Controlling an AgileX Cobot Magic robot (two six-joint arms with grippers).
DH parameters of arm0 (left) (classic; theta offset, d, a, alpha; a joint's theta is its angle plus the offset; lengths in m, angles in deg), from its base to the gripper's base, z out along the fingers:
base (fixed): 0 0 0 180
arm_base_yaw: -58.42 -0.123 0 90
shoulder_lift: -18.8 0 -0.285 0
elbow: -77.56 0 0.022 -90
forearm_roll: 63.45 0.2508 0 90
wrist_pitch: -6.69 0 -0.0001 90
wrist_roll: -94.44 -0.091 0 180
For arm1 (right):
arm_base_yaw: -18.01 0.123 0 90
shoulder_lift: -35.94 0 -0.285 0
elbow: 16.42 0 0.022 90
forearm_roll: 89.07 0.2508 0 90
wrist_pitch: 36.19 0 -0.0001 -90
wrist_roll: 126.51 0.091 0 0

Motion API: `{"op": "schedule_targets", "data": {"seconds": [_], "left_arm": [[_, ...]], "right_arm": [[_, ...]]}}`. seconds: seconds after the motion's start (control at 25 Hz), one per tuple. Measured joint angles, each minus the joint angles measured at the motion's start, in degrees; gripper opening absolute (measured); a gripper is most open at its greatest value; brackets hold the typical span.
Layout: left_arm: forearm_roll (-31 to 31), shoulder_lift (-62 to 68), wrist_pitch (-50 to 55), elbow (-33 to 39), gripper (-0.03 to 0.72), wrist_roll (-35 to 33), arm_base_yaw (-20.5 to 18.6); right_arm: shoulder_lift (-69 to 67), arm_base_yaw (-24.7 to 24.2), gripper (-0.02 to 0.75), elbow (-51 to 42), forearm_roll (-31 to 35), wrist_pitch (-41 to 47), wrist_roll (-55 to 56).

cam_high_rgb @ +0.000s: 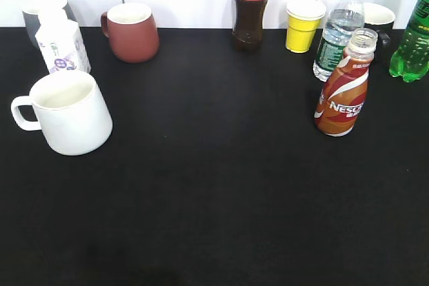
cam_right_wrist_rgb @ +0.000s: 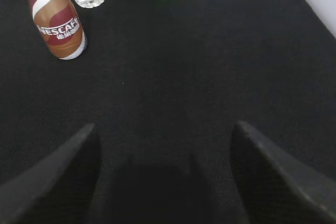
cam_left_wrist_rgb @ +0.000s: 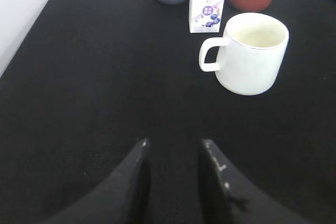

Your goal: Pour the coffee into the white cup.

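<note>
- Black cloth covers the table (cam_high_rgb: 214, 199), with a white wall behind it.
- White cup (cam_high_rgb: 66, 112) stands upright at the table's left, handle pointing left, cream inside and no liquid visible in it.
- Just behind the cup sits a small milk carton (cam_high_rgb: 60, 45); a grey mug (cam_high_rgb: 39, 15) is behind that, and a red mug (cam_high_rgb: 132, 31) stands behind and to the right of the cup.
- Coffee (cam_high_rgb: 344, 95) is in its uncapped bottle, upright, well apart from the cup on the table's far right side.
- Behind the coffee, away from the cup: a water bottle (cam_high_rgb: 340, 31), a yellow cup (cam_high_rgb: 303, 26), a cola bottle (cam_high_rgb: 251, 8) and a green bottle (cam_high_rgb: 413, 38).
- Left hand (cam_left_wrist_rgb: 173, 182) hovers above bare cloth with its fingers (cam_left_wrist_rgb: 137, 179) narrowly apart, holding nothing; the cup stands ahead of it and to its right, well clear.
- Right hand (cam_right_wrist_rgb: 163, 182) is spread wide and holds nothing; the coffee stands ahead of it and to its left, on the cup's side, not touching it.
</note>
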Motion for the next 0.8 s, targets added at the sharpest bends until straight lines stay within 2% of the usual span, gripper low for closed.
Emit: {"op": "schedule_targets", "data": {"seconds": [0.44, 0.48, 0.6, 0.72, 0.8], "left_arm": [[0.0, 0.0, 0.0, 0.0, 0.253, 0.0, 0.0], [0.0, 0.1, 0.0, 0.0, 0.290, 0.0, 0.0], [0.3, 6.4, -2.6, -1.9, 0.467, 0.0, 0.0], [0.3, 20.5, -12.0, -7.7, 0.494, -0.2, 0.0], [0.0, 29.7, -22.9, -8.8, 0.496, -1.5, 0.0]], "right_arm": [[0.0, 0.0, 0.582, 0.0, 0.0, 0.0, 0.0], [0.0, 0.0, 0.582, 0.0, 0.0, 0.0, 0.0], [0.0, 0.0, 0.582, 0.0, 0.0, 0.0, 0.0], [0.0, 0.0, 0.582, 0.0, 0.0, 0.0, 0.0], [0.0, 0.0, 0.582, 0.0, 0.0, 0.0, 0.0]]}}
